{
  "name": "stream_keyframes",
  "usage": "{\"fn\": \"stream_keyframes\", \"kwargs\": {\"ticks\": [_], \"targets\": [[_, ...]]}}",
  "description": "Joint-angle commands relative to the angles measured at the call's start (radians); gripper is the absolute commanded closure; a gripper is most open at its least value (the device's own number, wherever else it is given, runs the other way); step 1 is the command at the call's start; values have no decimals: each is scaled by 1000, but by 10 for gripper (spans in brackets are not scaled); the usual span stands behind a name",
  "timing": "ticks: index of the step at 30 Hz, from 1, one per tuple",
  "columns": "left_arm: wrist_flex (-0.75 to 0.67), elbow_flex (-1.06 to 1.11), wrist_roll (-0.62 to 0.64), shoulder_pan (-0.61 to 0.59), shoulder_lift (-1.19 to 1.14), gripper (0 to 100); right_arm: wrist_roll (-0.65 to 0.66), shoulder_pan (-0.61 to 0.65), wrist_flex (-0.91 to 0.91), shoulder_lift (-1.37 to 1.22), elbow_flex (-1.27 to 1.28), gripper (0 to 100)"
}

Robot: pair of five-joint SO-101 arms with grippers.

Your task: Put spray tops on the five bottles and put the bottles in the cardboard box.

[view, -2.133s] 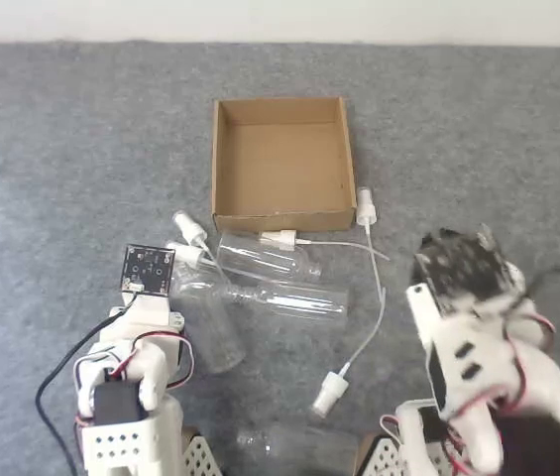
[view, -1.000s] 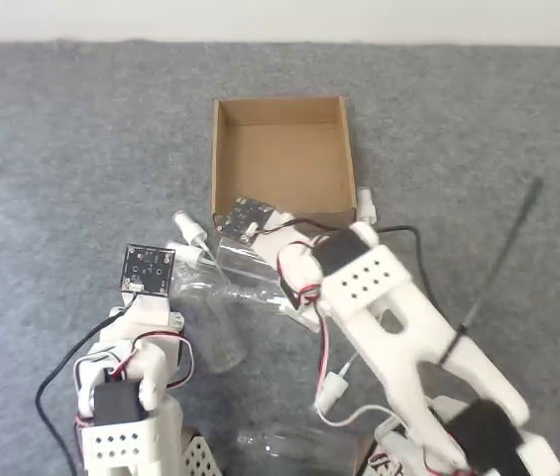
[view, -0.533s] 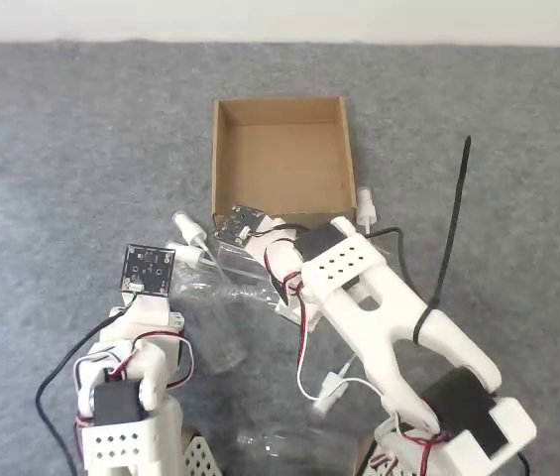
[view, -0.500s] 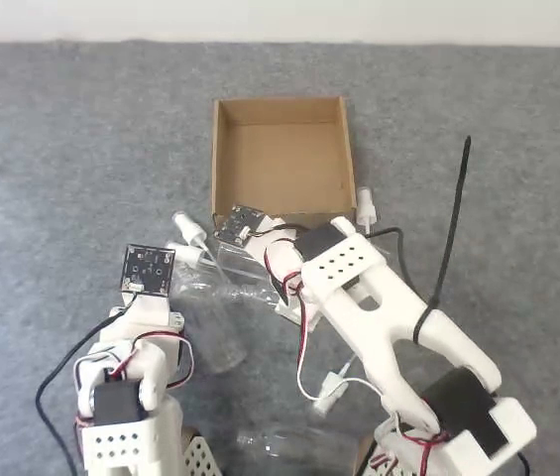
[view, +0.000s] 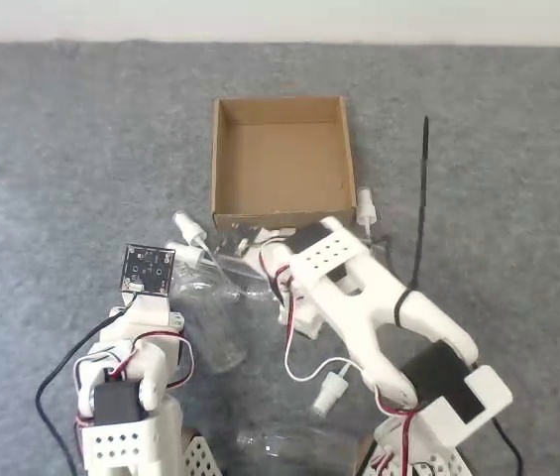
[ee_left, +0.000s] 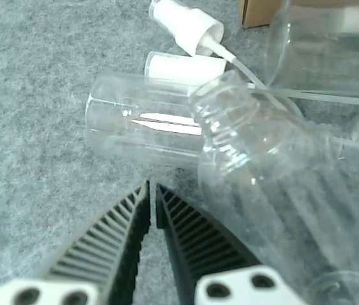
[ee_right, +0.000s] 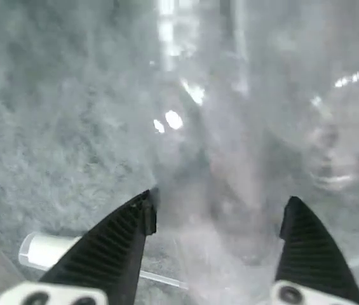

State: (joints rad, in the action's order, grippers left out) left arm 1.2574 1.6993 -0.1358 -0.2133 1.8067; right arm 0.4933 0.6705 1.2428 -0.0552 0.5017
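The cardboard box [view: 281, 216] was seen sitting open-topped toward the far middle of the grey carpeted table [view: 61, 149]. Just before its near wall, a tumble of clear bottles and loose spray tops was laid out — and the right arm [view: 359, 297] was stretched across into the thick of it. The right gripper [ee_right: 220, 206] was held spread wide, with a clear bottle [ee_right: 230, 159] lying on its side between the two fingers (whether it was touched by them could not be told). The left gripper [ee_left: 152, 190] was pressed almost together, poised just short of a second bottle [ee_left: 141, 124] lying on the carpet. A third bottle [ee_left: 262, 159], its threaded neck bare, was laid against that one's end. One spray top [view: 189, 227] was spotted near the box's left near corner and another [view: 364, 206] at its right near corner. A third [view: 328, 393] — tube trailing — was seen toward the table's near edge, close to a fourth bottle [view: 280, 444].
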Motion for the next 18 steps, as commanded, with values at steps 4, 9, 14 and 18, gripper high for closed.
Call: {"fn": "stream_keyframes", "kwargs": {"ticks": [4,9,14,18], "targets": [[5,-15,-3,-3,11,987,20,-7,30,15,-20,841],[5,-15,-3,-3,11,987,20,-8,96,16,-21,843],[5,-15,-3,-3,11,987,20,-48,154,31,-26,843],[5,-15,-3,-3,11,987,21,-113,209,119,-25,843]]}}
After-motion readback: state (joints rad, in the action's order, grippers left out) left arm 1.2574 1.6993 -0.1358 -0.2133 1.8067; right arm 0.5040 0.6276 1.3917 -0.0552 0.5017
